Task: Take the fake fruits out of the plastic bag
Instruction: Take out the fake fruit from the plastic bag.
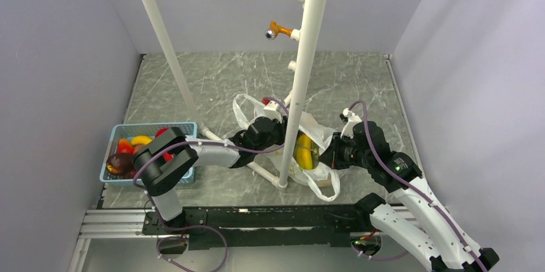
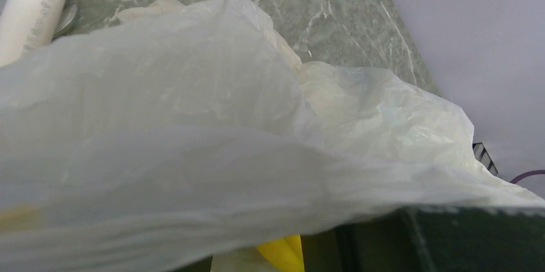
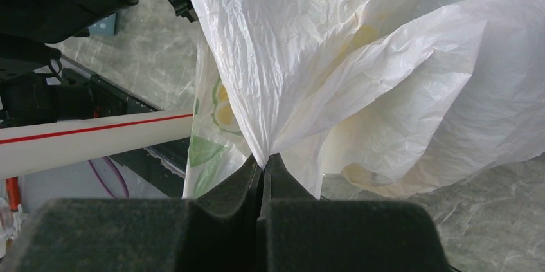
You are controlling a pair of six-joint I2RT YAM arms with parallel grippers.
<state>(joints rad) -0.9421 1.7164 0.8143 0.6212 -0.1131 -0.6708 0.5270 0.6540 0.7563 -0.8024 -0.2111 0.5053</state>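
Observation:
The translucent white plastic bag (image 1: pixel 319 132) lies at the table's middle, behind the upright pole. Yellow bananas (image 1: pixel 304 151) show in its open mouth. My left gripper (image 1: pixel 281 137) reaches to the bag's left side; its fingers are hidden by bag and pole. In the left wrist view the bag (image 2: pixel 212 137) covers much of the frame, with a yellow fruit tip (image 2: pixel 283 254) under its edge. My right gripper (image 1: pixel 331 155) is at the bag's right side. In the right wrist view it (image 3: pixel 263 159) is shut on a bunched fold of the bag (image 3: pixel 321 53).
A light-blue lattice basket (image 1: pixel 186 129) at the left holds several toy fruits. A white pipe frame stands mid-table: an upright pole (image 1: pixel 302 72), a slanted pole (image 1: pixel 164 47) and a floor pipe (image 1: pixel 263 172). Blue and orange taps stick out of the upright pole. Grey walls enclose the table.

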